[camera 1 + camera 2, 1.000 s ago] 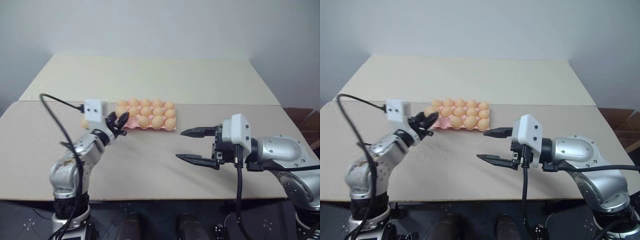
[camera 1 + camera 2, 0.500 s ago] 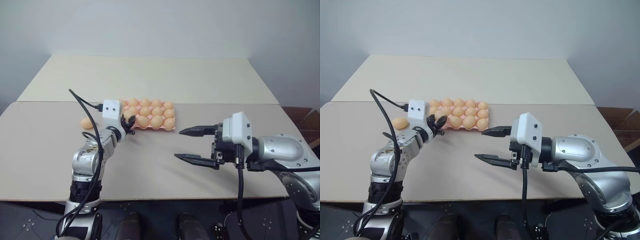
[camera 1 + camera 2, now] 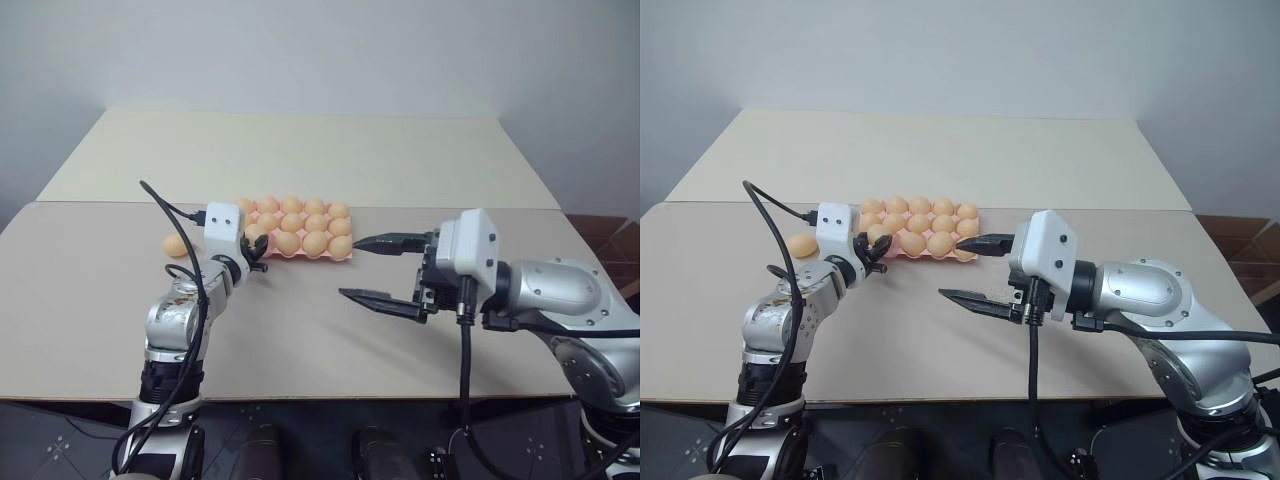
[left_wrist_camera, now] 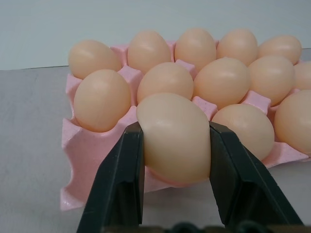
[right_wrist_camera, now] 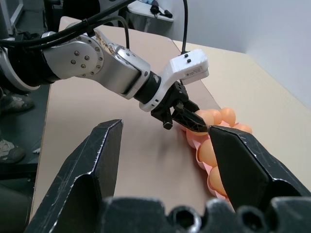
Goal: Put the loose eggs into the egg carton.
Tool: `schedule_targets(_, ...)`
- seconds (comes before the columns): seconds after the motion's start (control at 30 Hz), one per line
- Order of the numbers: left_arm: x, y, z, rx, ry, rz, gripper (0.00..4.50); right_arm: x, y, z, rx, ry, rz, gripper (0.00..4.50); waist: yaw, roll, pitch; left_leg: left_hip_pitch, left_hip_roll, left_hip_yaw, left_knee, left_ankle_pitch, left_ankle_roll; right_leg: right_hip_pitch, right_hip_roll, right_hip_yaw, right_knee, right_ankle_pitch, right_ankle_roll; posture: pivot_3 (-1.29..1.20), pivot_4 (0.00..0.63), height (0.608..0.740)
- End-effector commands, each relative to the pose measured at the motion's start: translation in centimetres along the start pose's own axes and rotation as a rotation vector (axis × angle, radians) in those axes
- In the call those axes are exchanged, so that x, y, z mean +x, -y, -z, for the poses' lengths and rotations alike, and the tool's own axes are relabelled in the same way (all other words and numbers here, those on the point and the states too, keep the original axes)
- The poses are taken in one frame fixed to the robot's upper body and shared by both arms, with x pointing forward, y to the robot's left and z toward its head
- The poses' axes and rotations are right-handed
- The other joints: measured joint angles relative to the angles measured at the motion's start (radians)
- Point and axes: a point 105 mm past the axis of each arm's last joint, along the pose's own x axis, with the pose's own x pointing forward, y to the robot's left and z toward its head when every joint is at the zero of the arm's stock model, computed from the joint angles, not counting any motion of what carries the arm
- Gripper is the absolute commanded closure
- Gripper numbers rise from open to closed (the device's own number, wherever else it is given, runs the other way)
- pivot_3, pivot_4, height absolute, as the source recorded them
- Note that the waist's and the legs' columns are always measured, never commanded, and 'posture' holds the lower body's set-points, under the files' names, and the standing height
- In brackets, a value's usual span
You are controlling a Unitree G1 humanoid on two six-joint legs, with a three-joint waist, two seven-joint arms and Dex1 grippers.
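One egg (image 3: 175, 245) lies loose on the table (image 3: 300, 330), to the left of the carton. Next to it, the left claw (image 4: 176, 145) is clenched on another egg (image 4: 174, 137), just over the carton's (image 4: 80, 155) near left corner. Well apart to the right, the right claw (image 3: 372, 272) hangs open and empty above the table.

Eggs all light orange-tan, plain, no marks: the held egg (image 4: 174, 138) btwn black fingers (image 4: 121, 184) of the left gripper (image 4: 175, 145), one loose egg (image 3: 175, 245) to gripper's left. Egg carton (image 4: 90, 148) just ahead of fingertips: pink, faintly speckled. Table (image 3: 300, 330) beige, plain. Right gripper (image 3: 372, 272): black fingers, white + silver body.
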Motion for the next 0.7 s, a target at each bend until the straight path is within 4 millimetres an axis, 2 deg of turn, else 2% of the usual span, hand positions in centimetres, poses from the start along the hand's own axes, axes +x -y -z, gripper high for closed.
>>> schedule_targets(0.03,0.1,0.0,-0.5,-0.006,0.026,0.01,2.99,0.0,0.0,-0.9,-0.043,0.025,0.0,1.11,0.0,0.0,0.0,0.0,0.0,0.0,0.0,0.0,0.0,0.0,0.0,0.0,0.0,0.0,0.0,0.0,0.15,0.74)
schedule_targets(0.13,0.1,0.1,-0.4,-0.012,0.023,0.018,2.99,0.0,0.0,-0.9,-0.044,0.026,-0.003,1.11,0.0,0.0,0.0,0.0,0.0,0.0,0.0,0.0,0.0,0.0,0.0,0.0,0.0,0.0,0.0,0.0,0.15,0.74)
schedule_targets(0.43,-0.3,0.4,-1.1,-0.006,0.059,0.041,0.18,0.0,-0.1,-0.8,-0.042,0.025,-0.006,1.11,0.0,0.0,0.0,0.0,0.0,0.0,0.0,0.0,0.0,0.0,0.0,0.0,0.0,0.0,0.0,0.0,0.15,0.74)
schedule_targets(0.47,-0.4,0.3,-1.3,-0.002,0.069,0.037,0.02,0.0,-0.1,-0.8,-0.042,0.025,-0.006,1.11,0.0,0.0,0.0,0.0,0.0,0.0,0.0,0.0,0.0,0.0,0.0,0.0,0.0,0.0,0.0,0.0,0.15,0.74)
schedule_targets(0.7,-2.1,0.0,-2.7,0.006,0.154,0.0,0.02,-0.2,-0.2,-0.7,-0.035,0.019,-0.004,1.11,-0.002,0.0,0.0,0.0,0.0,0.0,0.0,0.0,0.0,0.0,0.0,0.0,0.0,0.0,0.0,0.0,0.15,0.74)
